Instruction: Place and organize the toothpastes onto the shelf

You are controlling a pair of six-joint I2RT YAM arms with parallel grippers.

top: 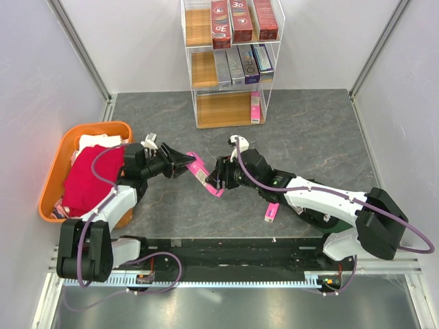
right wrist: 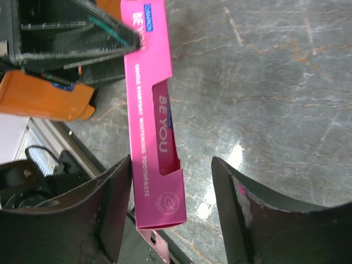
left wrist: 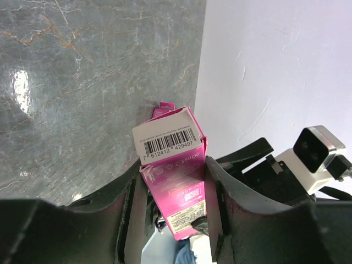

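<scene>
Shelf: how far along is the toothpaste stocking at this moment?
Done: three red boxes sit on the shelf's top tier, grey and dark boxes on the middle, one pink box on the bottom. In hand: the left gripper is shut on a second pink box, the right gripper open around its other end. Left: that box plus a third pink box lying on the table.

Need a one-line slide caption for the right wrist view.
Pink Be You whitening toothpaste box gripped at its far end by the left fingers, near end sitting between the open right fingers.
</scene>
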